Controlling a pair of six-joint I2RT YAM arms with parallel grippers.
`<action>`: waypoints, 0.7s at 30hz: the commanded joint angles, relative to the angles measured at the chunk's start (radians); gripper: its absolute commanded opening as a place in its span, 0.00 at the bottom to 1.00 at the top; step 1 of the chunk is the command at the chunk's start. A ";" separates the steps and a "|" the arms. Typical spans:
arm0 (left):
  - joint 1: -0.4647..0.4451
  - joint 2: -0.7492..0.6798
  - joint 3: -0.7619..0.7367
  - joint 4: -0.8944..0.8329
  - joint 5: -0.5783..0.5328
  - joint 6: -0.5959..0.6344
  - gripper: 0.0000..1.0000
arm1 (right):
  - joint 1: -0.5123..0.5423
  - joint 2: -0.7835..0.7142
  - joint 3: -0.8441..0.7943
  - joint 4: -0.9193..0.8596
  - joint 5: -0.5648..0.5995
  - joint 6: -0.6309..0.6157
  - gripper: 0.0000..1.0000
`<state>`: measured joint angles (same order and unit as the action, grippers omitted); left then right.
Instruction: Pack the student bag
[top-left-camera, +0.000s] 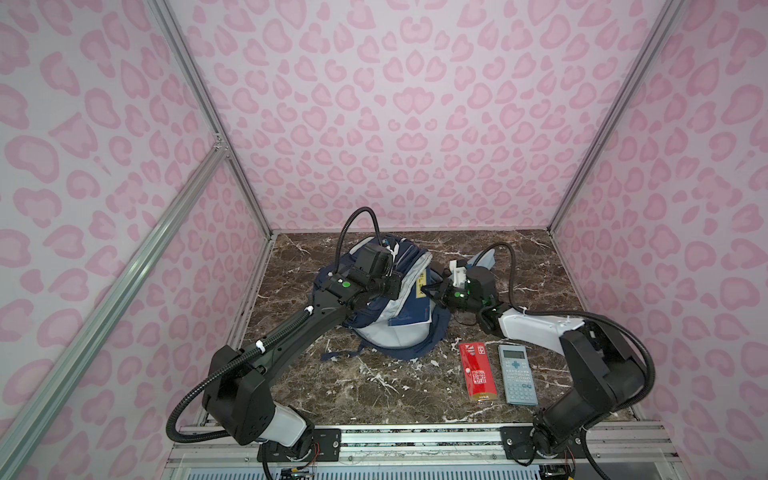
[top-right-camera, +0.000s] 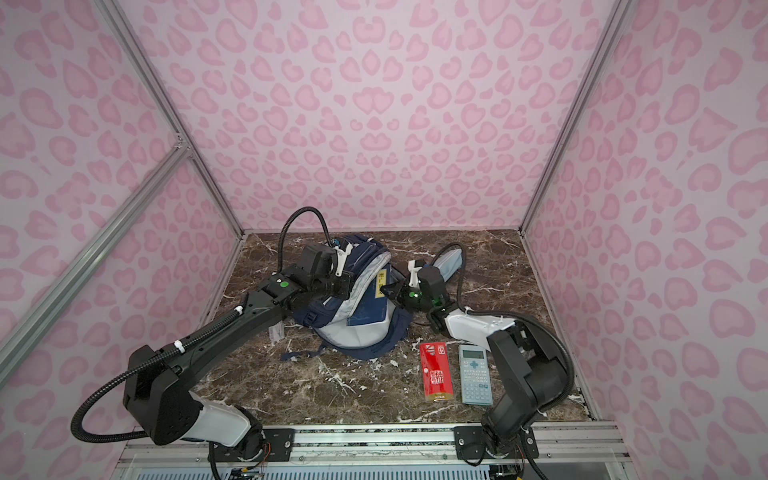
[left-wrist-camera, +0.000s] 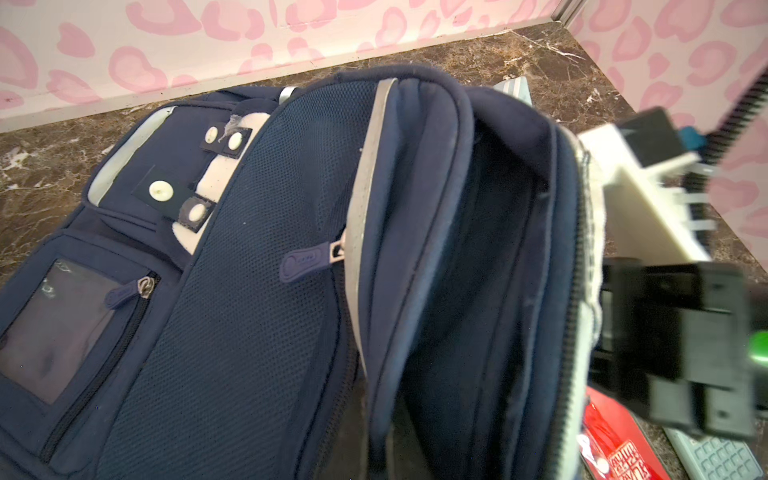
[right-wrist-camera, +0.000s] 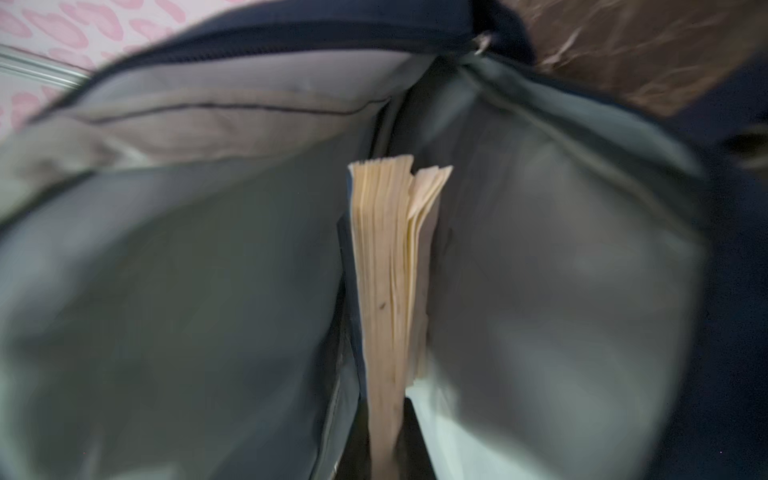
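Note:
The navy-blue student bag (top-left-camera: 411, 255) (top-right-camera: 370, 257) lies open mid-table. My left gripper (top-left-camera: 397, 286) (top-right-camera: 347, 286) is shut on the bag's opening rim (left-wrist-camera: 380, 415) and holds it up; its fingers show at the bottom centre of the left wrist view. A navy book with a yellow label (top-left-camera: 411, 311) (top-right-camera: 370, 307) stands partly inside the grey-lined main compartment (right-wrist-camera: 166, 291). My right gripper (top-left-camera: 433, 291) (top-right-camera: 390, 291) (right-wrist-camera: 384, 453) is shut on the book's page edge (right-wrist-camera: 386, 270).
A red box (top-left-camera: 478, 370) (top-right-camera: 435, 370) (left-wrist-camera: 615, 449) and a light-blue calculator (top-left-camera: 516, 374) (top-right-camera: 476, 374) lie side by side at the front right. A light-blue pouch (top-left-camera: 484, 259) (top-right-camera: 451, 262) lies behind the right arm. Pink walls enclose the marble table (top-left-camera: 374, 395).

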<state>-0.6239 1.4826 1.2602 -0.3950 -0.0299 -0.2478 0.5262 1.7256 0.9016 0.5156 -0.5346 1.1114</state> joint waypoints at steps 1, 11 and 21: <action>0.003 -0.004 0.021 0.088 0.029 -0.030 0.03 | 0.040 0.128 0.112 0.110 0.069 0.014 0.00; 0.009 -0.011 -0.046 0.190 -0.002 -0.109 0.03 | 0.075 0.329 0.234 0.080 0.016 0.042 0.80; 0.009 0.136 -0.129 0.355 -0.025 -0.227 0.06 | 0.034 -0.171 -0.088 -0.407 0.058 -0.313 0.67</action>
<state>-0.6170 1.5932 1.1492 -0.1730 -0.0090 -0.4160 0.5564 1.6432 0.8585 0.3111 -0.4961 0.9562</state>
